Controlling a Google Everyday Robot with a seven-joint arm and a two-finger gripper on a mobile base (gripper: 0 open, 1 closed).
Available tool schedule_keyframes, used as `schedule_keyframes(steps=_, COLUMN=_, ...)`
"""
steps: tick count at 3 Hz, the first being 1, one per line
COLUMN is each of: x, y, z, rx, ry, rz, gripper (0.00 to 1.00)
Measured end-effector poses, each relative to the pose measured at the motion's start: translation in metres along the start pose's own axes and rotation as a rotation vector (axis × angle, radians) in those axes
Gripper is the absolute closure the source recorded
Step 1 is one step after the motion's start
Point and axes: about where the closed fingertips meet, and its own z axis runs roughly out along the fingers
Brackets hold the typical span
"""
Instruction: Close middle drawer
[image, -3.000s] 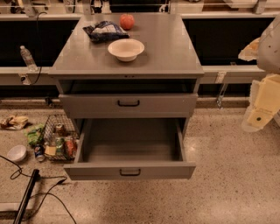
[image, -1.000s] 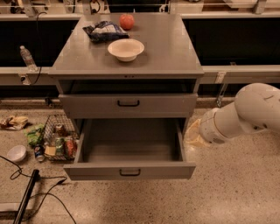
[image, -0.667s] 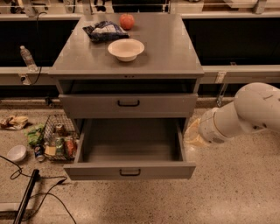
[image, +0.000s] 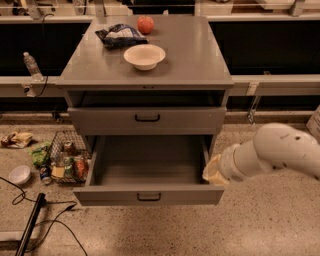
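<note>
The grey cabinet has its middle drawer pulled far out; the flat front with a small black bar handle faces me and the inside is bare. Above it the uppermost drawer stands slightly out, with a dark gap under the top. The lowest drawer is hidden beneath the open one. My gripper is at the end of the white arm. It sits against the outer right side of the open drawer, near its front corner.
On the cabinet top lie a white bowl, a red ball and a dark snack bag. On the floor at left are a wire basket of clutter, a small white dish, cables and a black pole. A water bottle stands on the left ledge.
The arm has come in from the right edge to the open drawer's right side. Over the last second it has moved. The drawer stands as far out as before.
</note>
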Motion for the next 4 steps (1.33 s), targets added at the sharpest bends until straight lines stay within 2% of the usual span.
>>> schedule_keyframes(steps=1, x=0.022, y=0.018, z=0.032, rx=-0.027, ry=0.006, rz=0.04, gripper=1.0)
schedule_keyframes(steps=2, x=0.047, y=0.042, z=0.088, rx=-0.074, ry=-0.06, rz=0.034, gripper=1.0)
schedule_keyframes(steps=3, x=0.047, y=0.042, z=0.088, rx=-0.074, ry=-0.06, rz=0.034, gripper=1.0)
schedule_keyframes(steps=4, x=0.045, y=0.039, z=0.113, rx=-0.091, ry=-0.088, rz=0.038, gripper=1.0)
